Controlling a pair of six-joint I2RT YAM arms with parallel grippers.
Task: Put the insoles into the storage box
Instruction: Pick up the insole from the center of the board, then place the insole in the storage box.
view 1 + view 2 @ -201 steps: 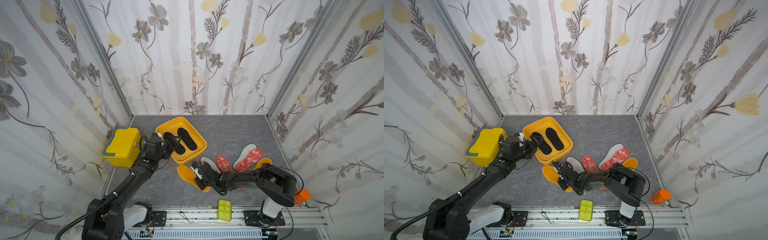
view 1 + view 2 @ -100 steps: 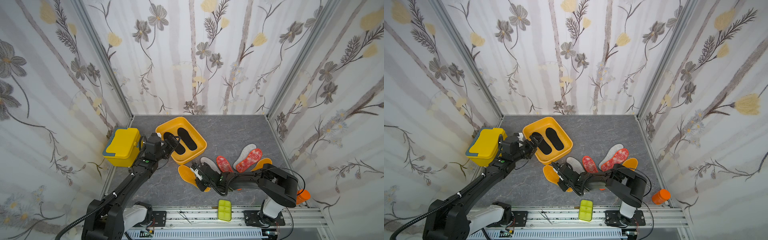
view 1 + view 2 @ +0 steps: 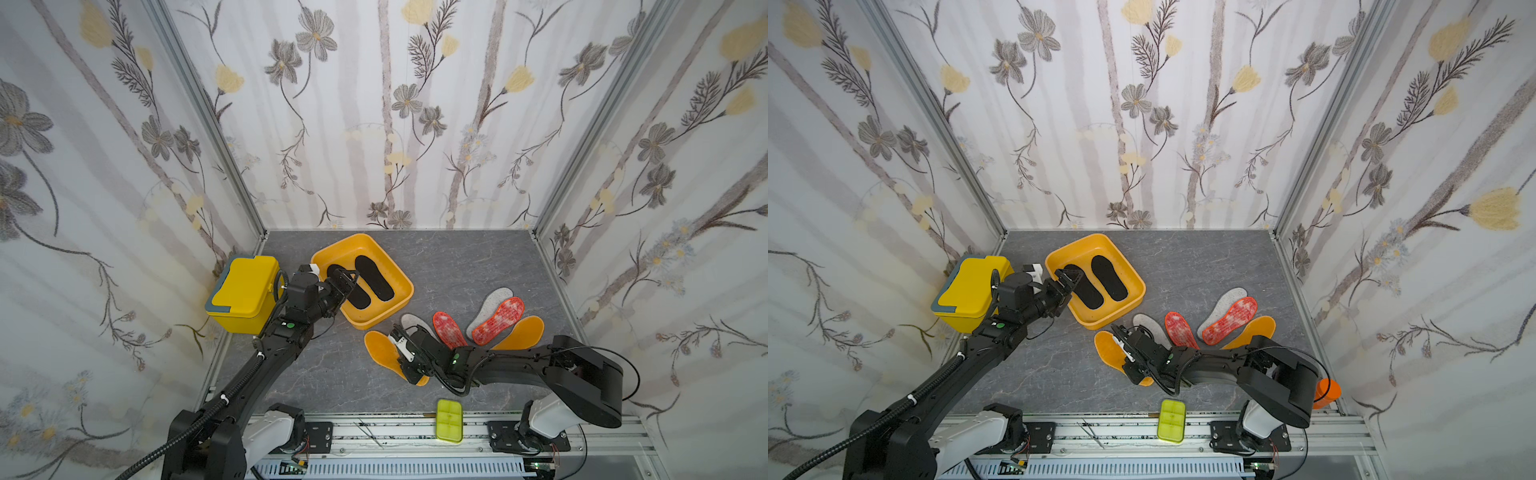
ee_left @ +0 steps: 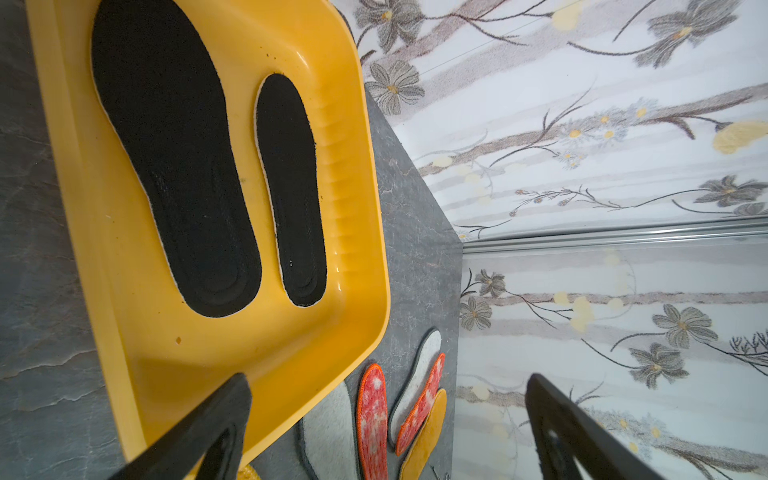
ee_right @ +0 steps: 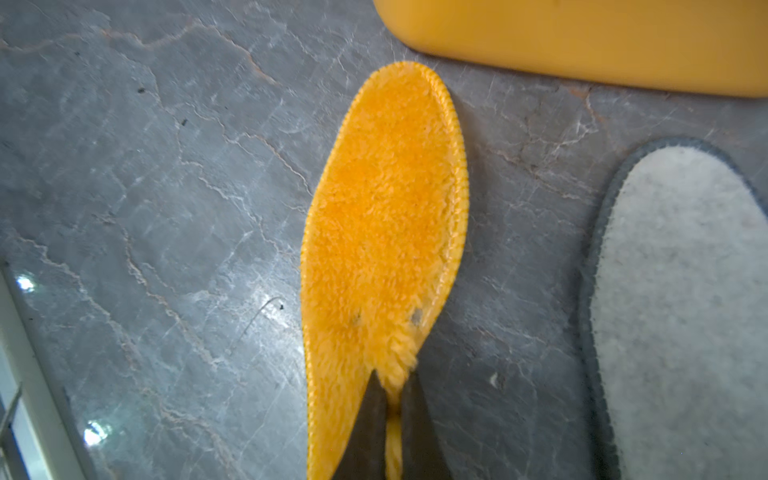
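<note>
right gripper [image 5: 392, 384] now clamped on orange-yellow insole [image 5: 386, 208], jaws narrower than before, left gripper [image 4: 389, 380] unmoved, jaws wide apart over storage box [image 4: 357, 187] at insole's eleven o'clock

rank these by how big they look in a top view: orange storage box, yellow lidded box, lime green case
1. storage box: the widest outline.
2. yellow lidded box: somewhat smaller, but it stands taller and nearer the camera, so the gap is unsure.
3. lime-green case: clearly the smallest.
</note>
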